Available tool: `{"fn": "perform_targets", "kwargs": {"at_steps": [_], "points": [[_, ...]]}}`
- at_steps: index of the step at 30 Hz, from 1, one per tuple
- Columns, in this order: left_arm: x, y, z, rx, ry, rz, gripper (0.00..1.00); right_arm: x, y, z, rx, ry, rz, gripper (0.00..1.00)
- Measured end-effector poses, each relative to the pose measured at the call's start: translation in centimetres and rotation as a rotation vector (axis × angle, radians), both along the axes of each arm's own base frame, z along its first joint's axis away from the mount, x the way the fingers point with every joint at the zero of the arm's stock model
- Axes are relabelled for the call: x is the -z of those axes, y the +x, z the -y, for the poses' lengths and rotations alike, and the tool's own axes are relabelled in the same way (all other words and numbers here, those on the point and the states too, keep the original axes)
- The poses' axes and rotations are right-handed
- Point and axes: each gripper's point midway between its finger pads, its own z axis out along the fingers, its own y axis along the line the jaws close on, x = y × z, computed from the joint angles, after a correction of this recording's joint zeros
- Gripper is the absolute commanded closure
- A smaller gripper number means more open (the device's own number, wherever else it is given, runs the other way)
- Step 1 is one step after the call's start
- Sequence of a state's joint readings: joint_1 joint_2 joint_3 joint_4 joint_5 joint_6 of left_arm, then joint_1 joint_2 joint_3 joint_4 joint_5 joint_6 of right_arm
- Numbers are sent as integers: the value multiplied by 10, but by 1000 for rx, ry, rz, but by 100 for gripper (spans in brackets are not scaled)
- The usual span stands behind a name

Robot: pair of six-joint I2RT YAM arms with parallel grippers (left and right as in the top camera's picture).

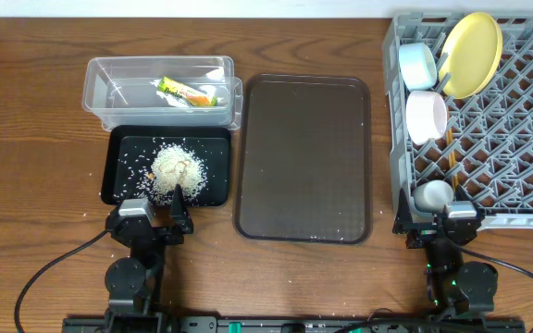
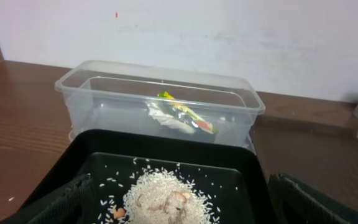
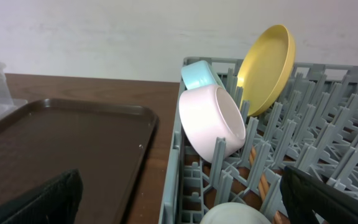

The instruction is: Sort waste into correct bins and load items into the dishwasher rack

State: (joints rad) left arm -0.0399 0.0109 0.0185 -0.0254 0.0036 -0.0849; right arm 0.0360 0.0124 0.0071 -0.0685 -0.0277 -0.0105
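Note:
The wrapper (image 1: pixel 185 92) (image 2: pixel 185 115) lies in the clear tub (image 1: pixel 95 92) (image 2: pixel 104 93). A rice pile (image 1: pixel 176 168) (image 2: pixel 166 196) sits in the black tray (image 1: pixel 111 166) (image 2: pixel 166 144). Standing in the grey rack (image 1: pixel 526 120) (image 3: pixel 173 180) are the yellow plate (image 1: pixel 471 54) (image 3: pixel 267 65), blue bowl (image 1: pixel 417 65) (image 3: pixel 197 74) and white bowl (image 1: pixel 427 116) (image 3: pixel 213 121). The chopsticks (image 1: pixel 452 153) (image 3: pixel 263 180) and small cup (image 1: pixel 434 194) (image 3: pixel 235 214) rest lower in the rack. My left gripper (image 1: pixel 155 213) (image 2: pixel 182 208) is open at the black tray's near edge. My right gripper (image 1: pixel 442 222) (image 3: pixel 185 205) is open at the rack's near left corner. Both hold nothing.
A large brown serving tray (image 1: pixel 303 157) (image 3: pixel 73 137) lies between the bins and the rack, with a few stray grains along its edges. Loose grains also dot the wooden table (image 1: pixel 26 139) by the black tray. A white wall stands behind.

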Motion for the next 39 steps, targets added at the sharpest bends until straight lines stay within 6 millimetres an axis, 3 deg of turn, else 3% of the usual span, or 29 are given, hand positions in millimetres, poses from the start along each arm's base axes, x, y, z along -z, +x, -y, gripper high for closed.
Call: {"fn": "perform_targets", "kwargs": {"at_steps": [39], "points": [[0,0,2,13,-1,-2,9,0,0,0,0,0,0,1]]}}
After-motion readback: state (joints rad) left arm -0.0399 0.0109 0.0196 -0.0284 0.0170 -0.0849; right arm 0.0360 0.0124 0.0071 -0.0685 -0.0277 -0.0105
